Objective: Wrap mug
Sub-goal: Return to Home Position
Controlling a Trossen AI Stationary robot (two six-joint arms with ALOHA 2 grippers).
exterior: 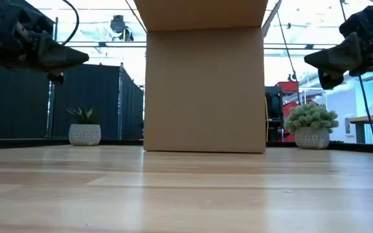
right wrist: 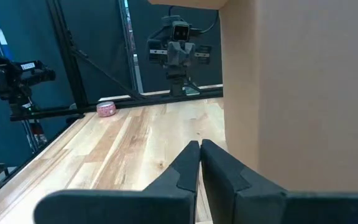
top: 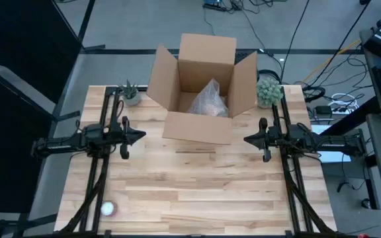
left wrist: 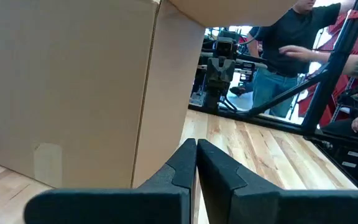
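With the wrapped mug (top: pixel 210 99) inside the open box (top: pixel 197 129) at the far edge of the desk (top: pixel 197 192), and left claw (top: pixel 141 136) and right claw (top: pixel 246 139) clenched empty flanking it, any inward swing may knock the box.

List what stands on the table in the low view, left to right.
In order: spiky plant in a white pot → cardboard box → bushy plant in a white pot. Overhead, left gripper at the picture's left, right gripper at its right, both shut.
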